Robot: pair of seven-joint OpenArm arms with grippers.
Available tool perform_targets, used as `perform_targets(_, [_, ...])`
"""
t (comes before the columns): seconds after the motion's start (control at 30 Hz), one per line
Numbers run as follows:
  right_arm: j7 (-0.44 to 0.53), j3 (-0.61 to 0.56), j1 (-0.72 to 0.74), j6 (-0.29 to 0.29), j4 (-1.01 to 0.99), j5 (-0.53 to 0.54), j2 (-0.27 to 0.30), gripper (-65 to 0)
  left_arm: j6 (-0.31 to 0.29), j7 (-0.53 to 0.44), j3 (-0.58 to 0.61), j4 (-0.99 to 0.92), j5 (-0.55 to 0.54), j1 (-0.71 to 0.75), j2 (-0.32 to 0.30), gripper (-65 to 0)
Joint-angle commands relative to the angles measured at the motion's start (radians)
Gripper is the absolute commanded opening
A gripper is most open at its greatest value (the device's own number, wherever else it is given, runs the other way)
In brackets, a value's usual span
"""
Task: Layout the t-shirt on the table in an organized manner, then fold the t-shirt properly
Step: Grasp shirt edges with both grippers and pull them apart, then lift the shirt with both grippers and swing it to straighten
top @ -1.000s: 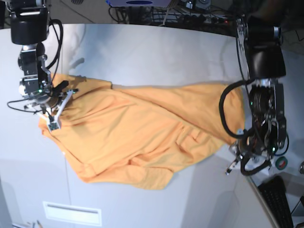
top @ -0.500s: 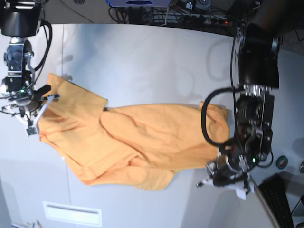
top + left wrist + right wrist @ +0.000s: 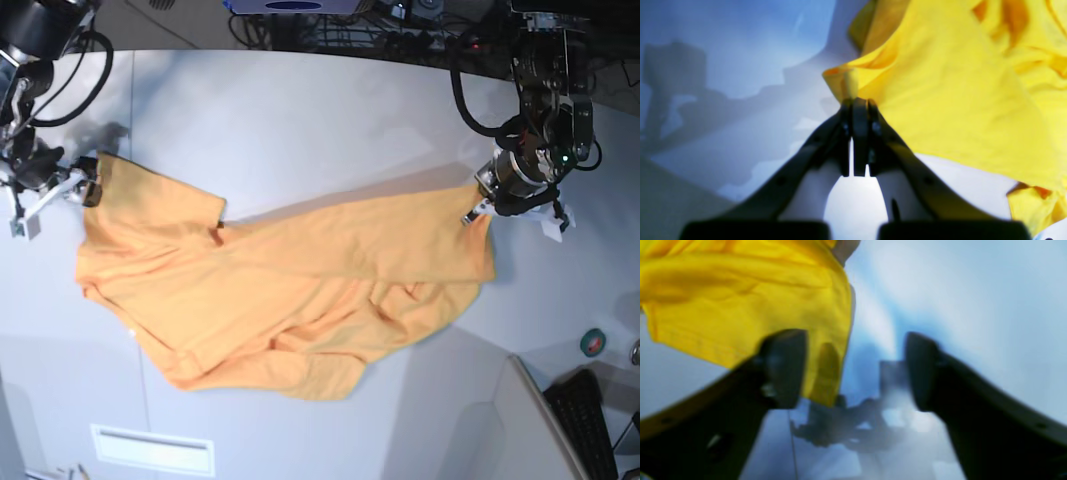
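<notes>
The t-shirt [image 3: 290,290] lay spread and rumpled across the white tabletop [image 3: 330,130], stretched between the 2 hands. The left hand [image 3: 857,110] was clamped on a corner of the shirt's edge; in its wrist view the 2 dark fingers [image 3: 873,130] met with a small fold of yellow cloth pinched just above their tips, and the rest of the fabric fanned out to the right of that hand. In the base view the same hand [image 3: 478,208] sat at the shirt's corner, the cloth running away from it in a taut band. The right hand [image 3: 855,368] stood with its jaws wide apart; a hemmed corner of the shirt hung just in front of one finger [image 3: 783,366], partly in the gap, while the other finger had only bare tabletop beyond it. Whether that cloth touched the finger could not be told from the blurred view. In the base view this hand [image 3: 50,195] was just beside the shirt's other end, with the bulk of the crumpled fabric lying below and between both hands.
</notes>
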Motion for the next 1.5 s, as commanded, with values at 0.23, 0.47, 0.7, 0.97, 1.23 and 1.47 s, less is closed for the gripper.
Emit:
perform_targets(0.23, [0.089, -0.028, 0.011, 0.013, -0.129, 0.012, 0.003, -21.3, -0.006, -0.013, -0.004, 0.012, 0.006, 0.006, -0.005, -65.0])
perform_targets(0.47, [0.093, -0.104, 0.008, 0.087, -0.134, 0.01, 0.001, -32.4, -0.006, -0.013, -0.01, 0.012, 0.006, 0.009, -0.005, -65.0])
perform_targets(0.7, [0.089, 0.009, 0.008, 0.088, -0.128, 0.012, 0.001, -65.0, -0.006, -0.013, -0.01, 0.01, 0.006, 0.009, -0.008, -65.0])
perform_targets(0.97, [0.086, 0.024, -0.099, 0.095, 0.003, 0.012, -0.005, -65.0, -0.006, -0.013, 0.004, 0.018, 0.008, 0.002, -0.009, -65.0])
perform_targets(1.23, [-0.046, -0.061, -0.174, 0.088, 0.267, 0.01, -0.034, -65.0, -0.003, -0.009, 0.166, 0.014, 0.008, -0.075, -0.035, -65.0])
perform_targets(1.47, [-0.068, -0.058, -0.141, 0.087, 0.15, 0.009, -0.033, -65.0, -0.003, -0.009, 0.163, 0.012, 0.008, -0.037, -0.048, -65.0])
